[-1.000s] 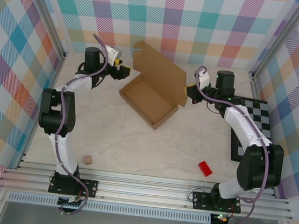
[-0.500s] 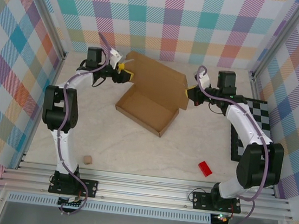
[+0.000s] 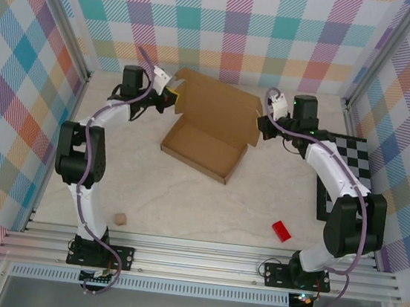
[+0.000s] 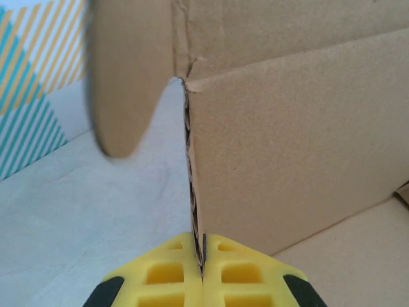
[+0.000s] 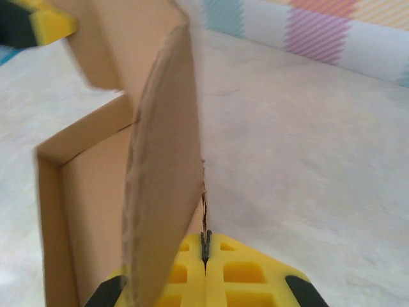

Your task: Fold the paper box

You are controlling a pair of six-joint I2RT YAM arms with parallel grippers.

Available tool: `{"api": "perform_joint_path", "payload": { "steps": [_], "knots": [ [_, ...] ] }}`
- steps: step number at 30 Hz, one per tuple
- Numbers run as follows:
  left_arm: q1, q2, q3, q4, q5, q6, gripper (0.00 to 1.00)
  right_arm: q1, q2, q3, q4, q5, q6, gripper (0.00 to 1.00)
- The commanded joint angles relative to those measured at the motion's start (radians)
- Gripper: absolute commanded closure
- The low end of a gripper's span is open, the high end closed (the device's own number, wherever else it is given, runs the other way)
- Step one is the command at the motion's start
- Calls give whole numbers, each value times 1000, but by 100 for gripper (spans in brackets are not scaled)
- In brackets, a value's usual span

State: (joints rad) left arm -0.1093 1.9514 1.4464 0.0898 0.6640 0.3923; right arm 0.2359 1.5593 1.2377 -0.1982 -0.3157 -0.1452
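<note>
Top view: the paper box [image 3: 207,135], a die-cut mailer of plain brown corrugated cardboard, sits on the pale tabletop [image 3: 185,196] near the middle of its far edge. Its shallow rectangular tray has low folded walls and a bare cardboard floor. The broad lid panel stands raised along the tray's far side.

The left gripper [image 3: 173,97] is at the lid's left end. In the left wrist view its yellow ribbed pads [image 4: 166,272] are clenched on the thin, fluted edge of an upright panel of the box [image 4: 287,141], with a rounded tab above.

The right gripper [image 3: 262,125] is at the lid's right end. In the right wrist view it [image 5: 206,252] is likewise pinched onto the edge of a side flap of the box [image 5: 160,179].

Near the tabletop's near edge lie a small tan cube [image 3: 119,219], towards the left, and a red block [image 3: 281,231], towards the right, both well apart from the box. A black-and-white checkered board [image 3: 349,171] lies along the right edge.
</note>
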Motion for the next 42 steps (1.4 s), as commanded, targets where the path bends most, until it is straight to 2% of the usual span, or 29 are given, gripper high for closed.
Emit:
{"api": "perform_joint_path", "payload": {
  "steps": [1,5,8,11,14,22,28,32,38,42],
  "knots": [
    [-114,-102,-154,285,-273,-173,100,80,26,-16,153,326,228,100],
    [-221,-154,-298,453,-538,-307,100,129,65,-5,183,522,468,100],
    [-271,-179,-380,560,-650,-396,100,151,97,-2,207,588,569,100],
    [-306,-199,-460,673,-672,-416,100,169,105,-36,271,616,619,100],
    [-324,-210,-518,726,-648,-422,100,188,91,-73,303,645,643,100],
    [-338,-284,-657,748,-628,-479,100,231,11,-247,353,682,650,100],
    [-401,-347,-780,748,-626,-467,100,247,-66,-395,379,678,623,100],
    [-420,-370,-859,768,-645,-599,100,252,-112,-456,351,679,605,100],
    [-492,-395,-863,732,-714,-740,100,275,-152,-490,282,662,589,100],
    [-526,-443,-751,539,-775,-779,100,290,-172,-485,245,667,590,100]
  ]
}}
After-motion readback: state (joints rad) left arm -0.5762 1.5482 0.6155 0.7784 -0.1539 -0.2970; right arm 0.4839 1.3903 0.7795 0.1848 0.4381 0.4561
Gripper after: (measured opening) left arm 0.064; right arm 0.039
